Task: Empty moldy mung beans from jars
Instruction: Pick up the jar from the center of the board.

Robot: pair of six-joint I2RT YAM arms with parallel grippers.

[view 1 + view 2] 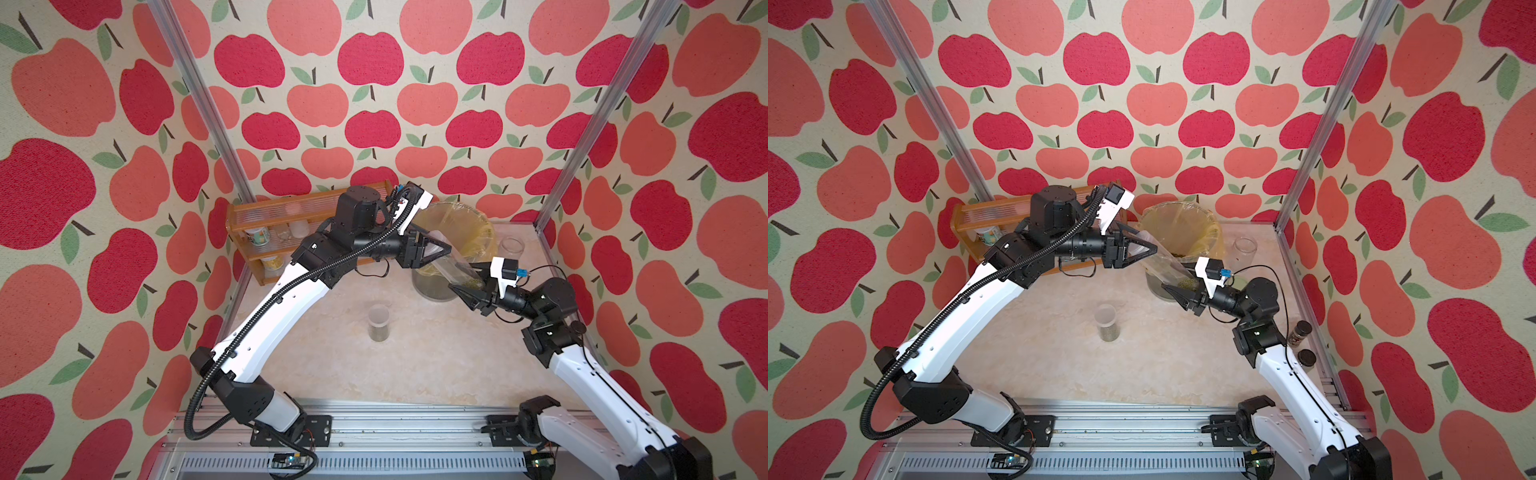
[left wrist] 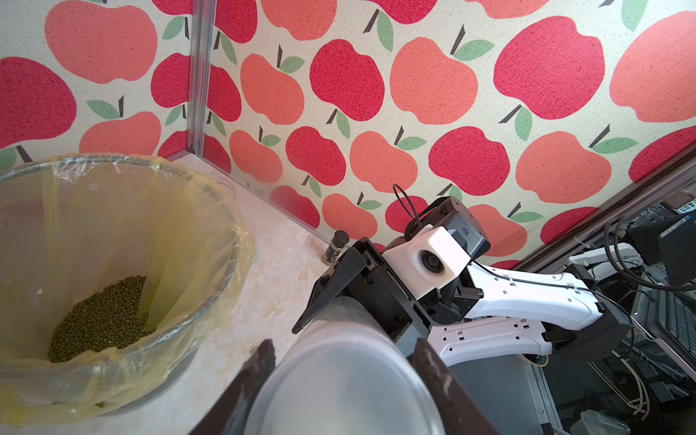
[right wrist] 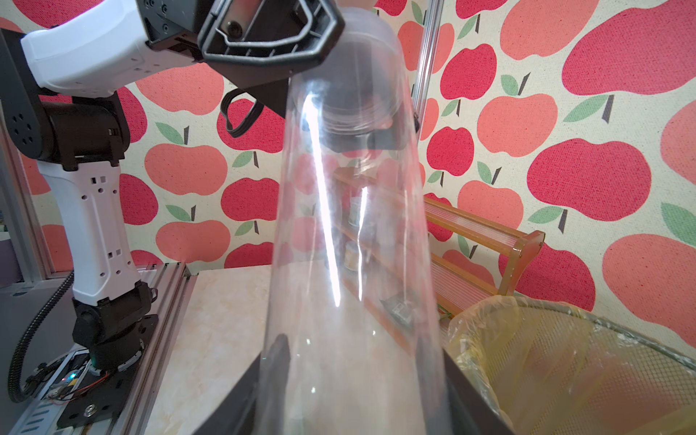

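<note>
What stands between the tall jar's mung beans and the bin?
The frosted cap of the tall jar looks still on, clamped by the left gripper. The mung beans sit low inside. Nothing else blocks the bin.

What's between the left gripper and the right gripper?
The tall clear jar, tilted, spans from the left gripper to the right gripper, mung beans pooled by the latter; both top views show it.

Legible text, brands, numbers, signs: none in any view.
- Cans [image 1: 257,237] in the wooden rack [image 1: 266,206], about 10 o'clock on the table: printed labels, colours only, lettering too small to read.
- Dark-capped bottle [image 2: 333,250], about 3 o'clock: label band blurred.
- Black camera housing [image 2: 467,233]: small pale mark, not readable.
</note>
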